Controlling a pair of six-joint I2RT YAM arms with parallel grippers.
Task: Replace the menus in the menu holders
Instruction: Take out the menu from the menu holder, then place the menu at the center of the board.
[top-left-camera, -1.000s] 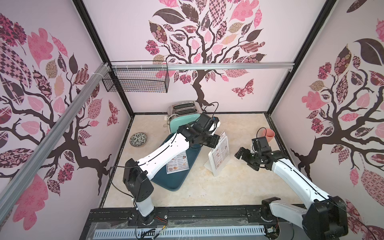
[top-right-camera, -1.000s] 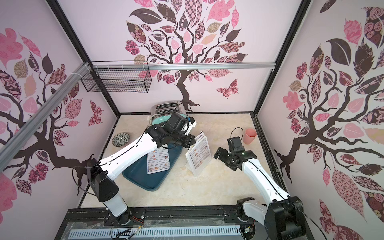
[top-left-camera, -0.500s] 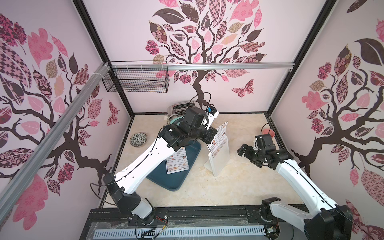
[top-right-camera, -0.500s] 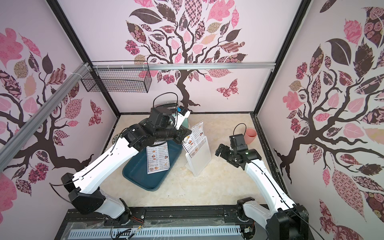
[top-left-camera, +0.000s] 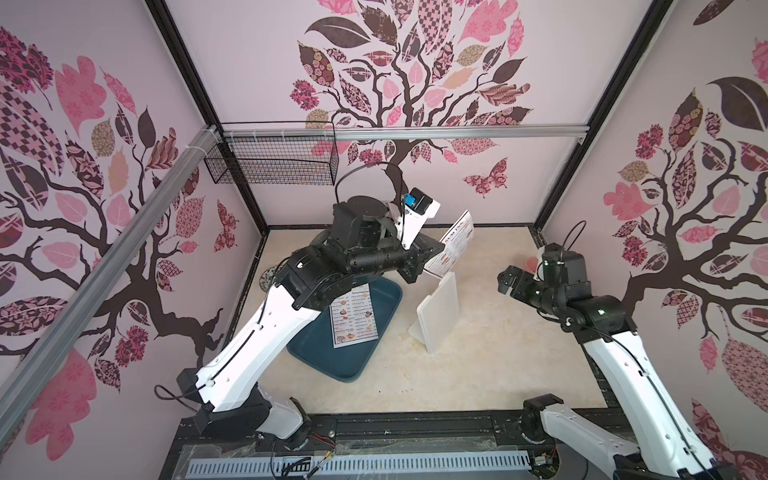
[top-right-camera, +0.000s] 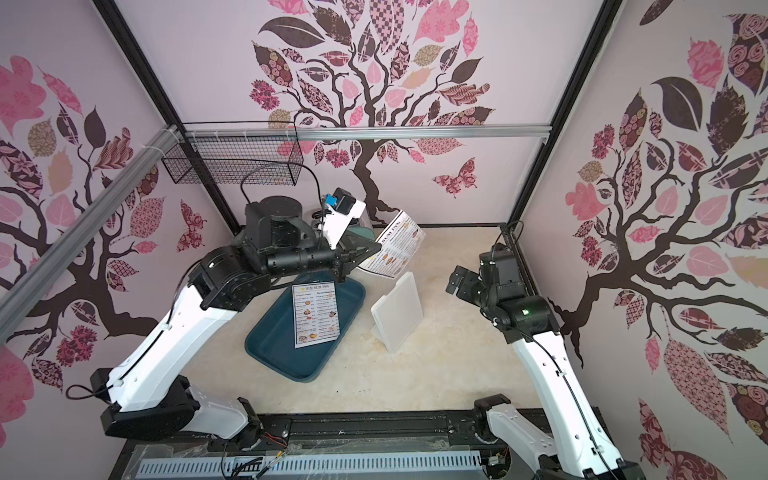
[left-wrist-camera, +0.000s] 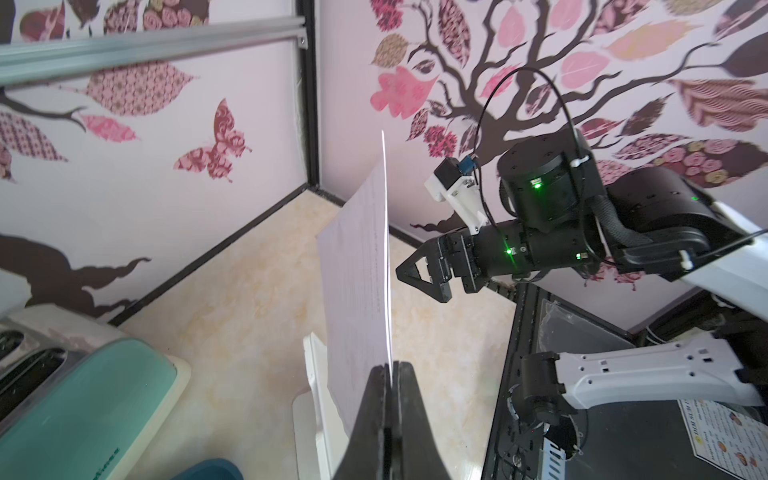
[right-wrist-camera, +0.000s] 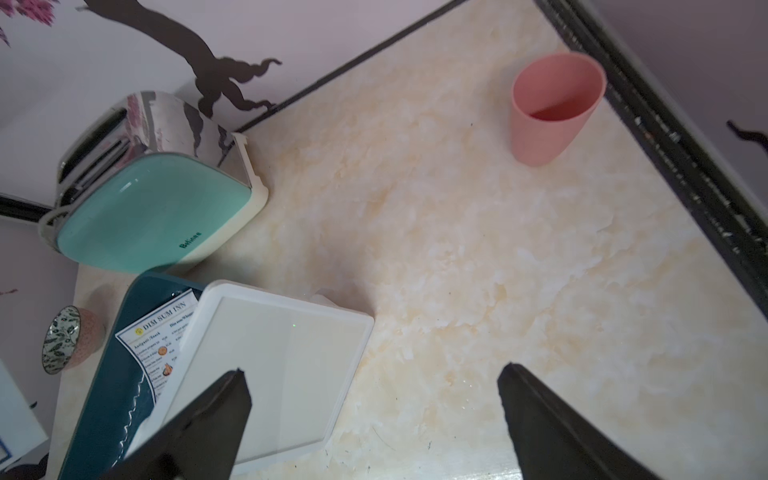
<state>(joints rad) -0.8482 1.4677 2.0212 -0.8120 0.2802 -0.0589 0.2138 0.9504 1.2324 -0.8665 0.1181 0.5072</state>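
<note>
In a top view the left gripper (top-left-camera: 434, 251) has its fingers pressed tight on one edge of a menu (top-left-camera: 457, 241). The sheet hangs tilted in the air, just above the top edge of the menu holder (top-left-camera: 436, 316). The holder stands on the table (top-left-camera: 478, 374) below those fingers, and its face is plain white. Back from the fingers, toward the arm's base, a second menu (top-right-camera: 316, 316) lies flat in the dark tray (top-right-camera: 274, 345) – its heading reads "DIM SUM INN". The right gripper (top-left-camera: 508, 280) floats to the side of the holder with its fingers spread wide and nothing in them. Bare table lies between them. In the left wrist view the two fingers pinch the thin paper edge. The sheet stands up past the fingertips with open room on both sides. In the right wrist view the holder's rounded rim lies just by one spread finger. A pink cup (right-wrist-camera: 555, 108) stands far ahead of the fingertips, near the table's black edge. A green toaster (right-wrist-camera: 153, 216) has one small dark word – too blurred to be sure of.
</note>
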